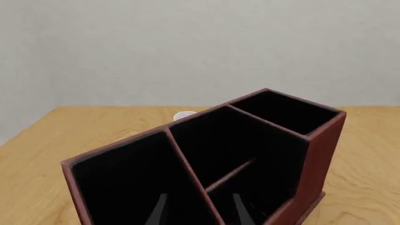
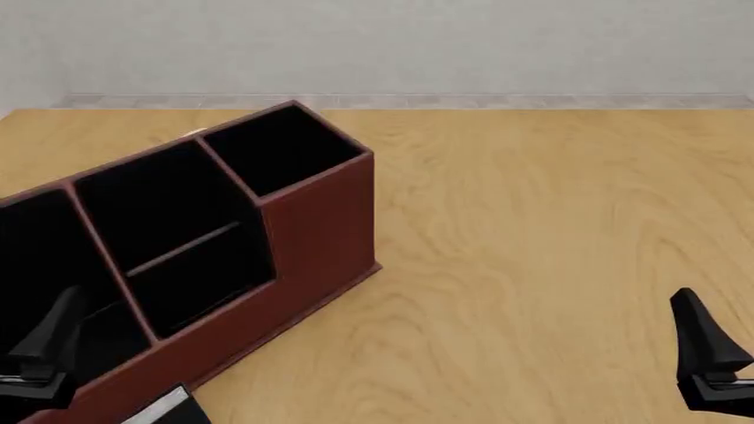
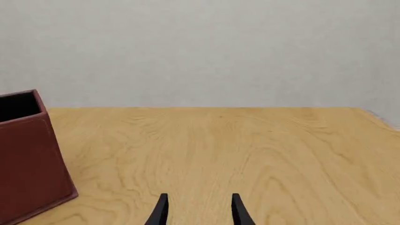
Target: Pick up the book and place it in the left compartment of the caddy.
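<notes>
The dark red-brown caddy (image 2: 318, 221) lies slantwise at the left of the table. Its wide left compartment (image 2: 30, 256) is nearest my left arm and shows as a dark, empty space in the left wrist view (image 1: 119, 183). A black book (image 2: 194, 412) with a white page edge lies on the table in front of the caddy, cut off by the front view's bottom edge. My left gripper (image 2: 48, 349) is open and empty, hovering over the caddy's left end; its fingers (image 1: 158, 211) show against the black interior. My right gripper (image 2: 707, 353) is open and empty over bare table at the right.
The caddy's middle section has a shelf bar (image 2: 183, 249), and its small square section (image 2: 282, 146) is at the far end. A small white object (image 1: 185, 115) peeks out behind the caddy. The caddy's end wall (image 3: 28, 159) shows in the right wrist view.
</notes>
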Robot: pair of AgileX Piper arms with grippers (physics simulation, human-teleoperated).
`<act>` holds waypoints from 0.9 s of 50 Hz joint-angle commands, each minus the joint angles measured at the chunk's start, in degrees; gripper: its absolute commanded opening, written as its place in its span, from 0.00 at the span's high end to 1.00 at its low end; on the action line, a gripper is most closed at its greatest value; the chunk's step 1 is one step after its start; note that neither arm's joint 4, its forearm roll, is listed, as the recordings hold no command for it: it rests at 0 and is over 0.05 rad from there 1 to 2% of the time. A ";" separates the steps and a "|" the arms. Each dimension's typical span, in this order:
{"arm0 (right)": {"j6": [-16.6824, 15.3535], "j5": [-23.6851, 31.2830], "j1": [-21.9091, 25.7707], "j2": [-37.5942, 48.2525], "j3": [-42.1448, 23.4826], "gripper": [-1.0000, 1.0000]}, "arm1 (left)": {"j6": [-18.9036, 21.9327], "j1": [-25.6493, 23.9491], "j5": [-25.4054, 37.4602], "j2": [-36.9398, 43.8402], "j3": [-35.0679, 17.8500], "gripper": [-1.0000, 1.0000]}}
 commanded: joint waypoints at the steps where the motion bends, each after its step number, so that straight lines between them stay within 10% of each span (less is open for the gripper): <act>1: 0.03 -0.42 0.01 0.15 0.26 0.00 | 0.26 -5.47 3.24 5.27 -5.04 0.00; 17: 0.03 -0.21 0.01 -0.13 0.32 0.00 | 8.05 -14.67 31.41 16.27 -25.90 0.00; 45: 0.02 -0.22 0.01 -0.12 0.32 0.00 | 14.97 -18.09 63.45 22.42 -40.95 0.00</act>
